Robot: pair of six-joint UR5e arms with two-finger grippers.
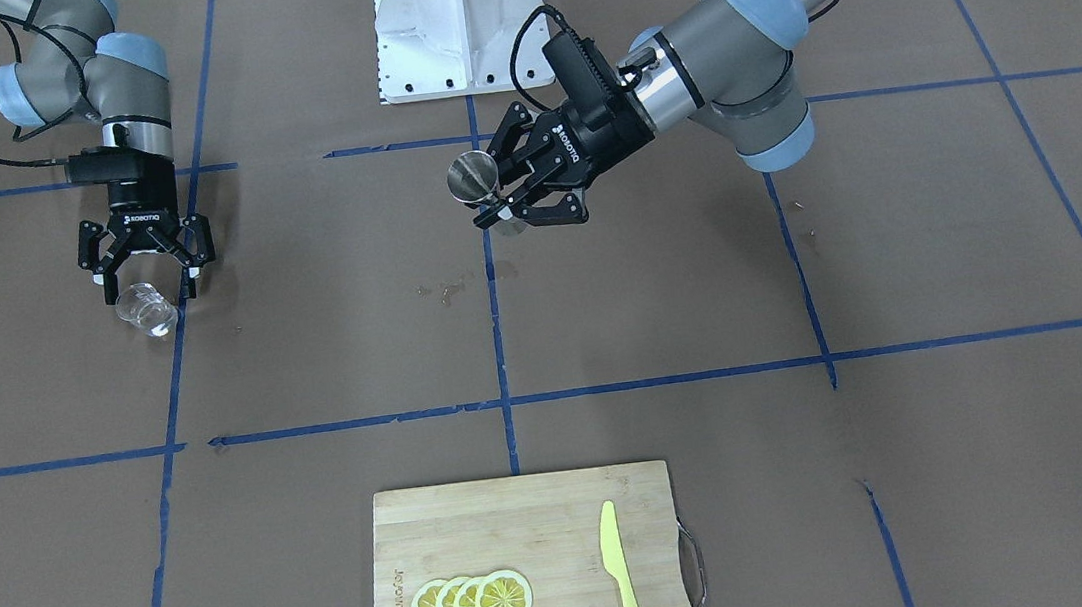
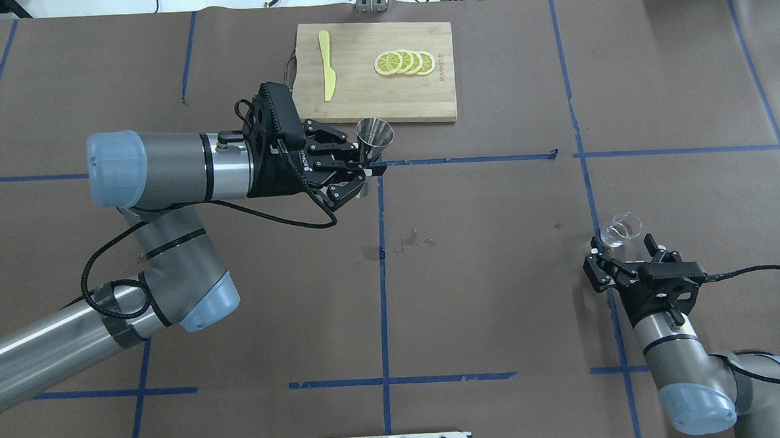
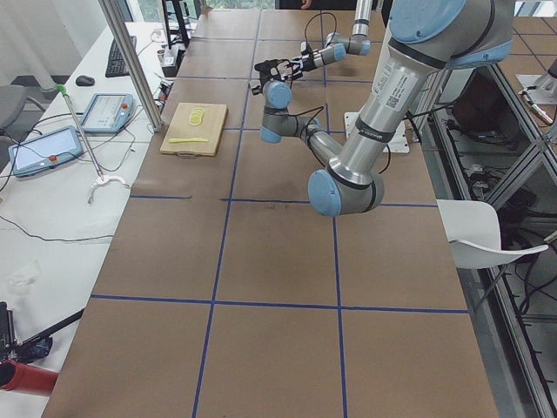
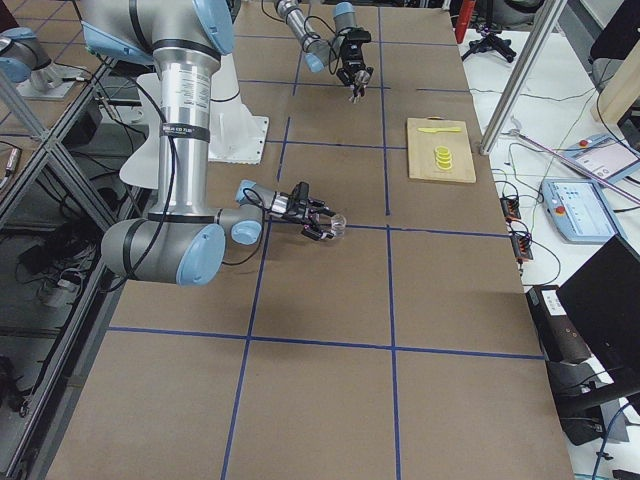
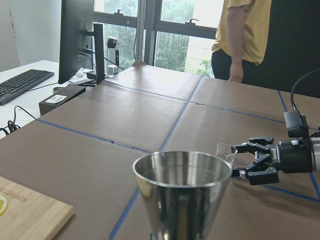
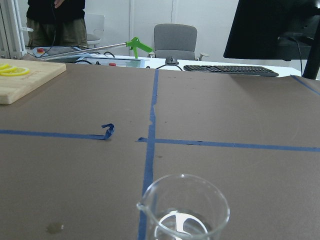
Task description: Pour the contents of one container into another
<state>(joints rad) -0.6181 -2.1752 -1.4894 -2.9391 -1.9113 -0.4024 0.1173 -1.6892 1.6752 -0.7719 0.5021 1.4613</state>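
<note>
1. Left end effector (image 2: 366, 169): clenched on steel jigger (image 2: 374, 136) at its waist, upright above tabletop (image 2: 498, 293); likely stiff, slick
2. Right end effector (image 2: 623, 247): spread, gripping nothing; glass cup (image 2: 621, 228) on tabletop at its fingertips; likely light, fragile, slippery; grip mid-wall

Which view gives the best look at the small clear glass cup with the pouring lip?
The right wrist-mounted view: the small clear glass cup sits close, rim and pouring lip plain, base cropped. Overhead and front-facing show it small at the right pincer; left wrist and side views, tiny.
</note>
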